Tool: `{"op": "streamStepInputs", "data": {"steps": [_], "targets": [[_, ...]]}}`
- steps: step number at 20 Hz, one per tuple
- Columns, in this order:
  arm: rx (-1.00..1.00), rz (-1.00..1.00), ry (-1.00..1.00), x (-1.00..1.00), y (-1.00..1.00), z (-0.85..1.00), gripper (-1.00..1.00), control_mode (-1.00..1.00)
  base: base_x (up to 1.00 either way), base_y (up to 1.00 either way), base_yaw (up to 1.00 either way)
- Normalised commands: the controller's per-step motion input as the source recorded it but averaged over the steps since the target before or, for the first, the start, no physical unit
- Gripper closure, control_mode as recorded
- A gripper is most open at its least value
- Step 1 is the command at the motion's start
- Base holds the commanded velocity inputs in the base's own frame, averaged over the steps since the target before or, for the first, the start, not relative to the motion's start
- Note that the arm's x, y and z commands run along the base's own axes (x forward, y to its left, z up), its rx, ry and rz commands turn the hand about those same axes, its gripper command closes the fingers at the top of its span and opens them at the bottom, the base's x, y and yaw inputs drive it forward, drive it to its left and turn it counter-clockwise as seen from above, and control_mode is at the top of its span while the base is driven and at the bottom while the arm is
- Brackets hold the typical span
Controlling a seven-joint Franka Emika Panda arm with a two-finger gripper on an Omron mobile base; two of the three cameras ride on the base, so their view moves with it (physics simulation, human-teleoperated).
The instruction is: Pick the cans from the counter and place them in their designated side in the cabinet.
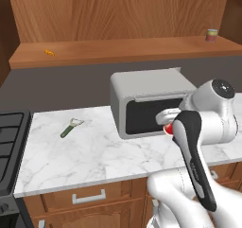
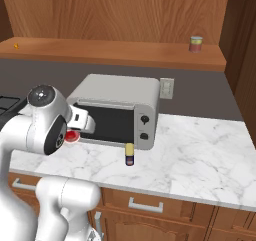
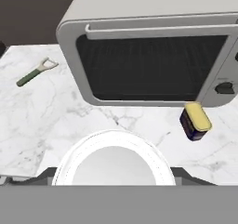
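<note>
- We find the red can (image 3: 113, 159) close under the hand camera, its white rim and pale top large at the bottom of the hand view; a small part of its red side shows beside the arm in the left base view (image 1: 167, 129) and in the right base view (image 2: 72, 136).
- The gripper (image 1: 169, 120) sits at this can, in front of the grey microwave (image 2: 117, 110). The fingers are clamped on the can; the fingertips themselves are hidden.
- The dark blue can (image 2: 129, 155) with the yellow top stands upright on the counter (image 2: 200, 155), just in front of the microwave's control-panel corner. In the hand view it appears beside the red can, apart from it (image 3: 195, 121).
- A green-handled peeler (image 1: 71, 127) lies flat on the counter, well apart from the microwave and towards the black stove (image 1: 12, 146).
- The cabinet (image 1: 123, 49) runs above the microwave. A pale can with a reddish band (image 2: 196, 44) stands upright near one end of the cabinet floor, and a small orange object (image 1: 49, 52), too small to identify, lies towards the other end.
- Brown drawers with silver handles (image 2: 145, 205) run beneath the counter.
</note>
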Motion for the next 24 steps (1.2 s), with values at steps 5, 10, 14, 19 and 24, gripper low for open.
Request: {"op": "streamStepInputs", "data": {"steps": [5,10,14,19,24], "targets": [[0.00,0.00,-0.06,-0.11,-0.18,0.25,1.00,-1.00,0.00,0.00,0.00],[0.00,0.00,-0.01,-0.11,-0.22,0.25,1.00,-1.00,0.00,0.00,0.00],[-0.01,0.00,0.01,-0.01,-0.23,0.25,1.00,-1.00,0.00,0.00,0.00],[-0.04,0.00,-0.01,-0.04,-0.22,0.28,1.00,-1.00,0.00,0.00,0.00],[-0.06,0.00,-0.05,-0.02,-0.17,0.26,1.00,-1.00,0.00,0.00,0.00]]}}
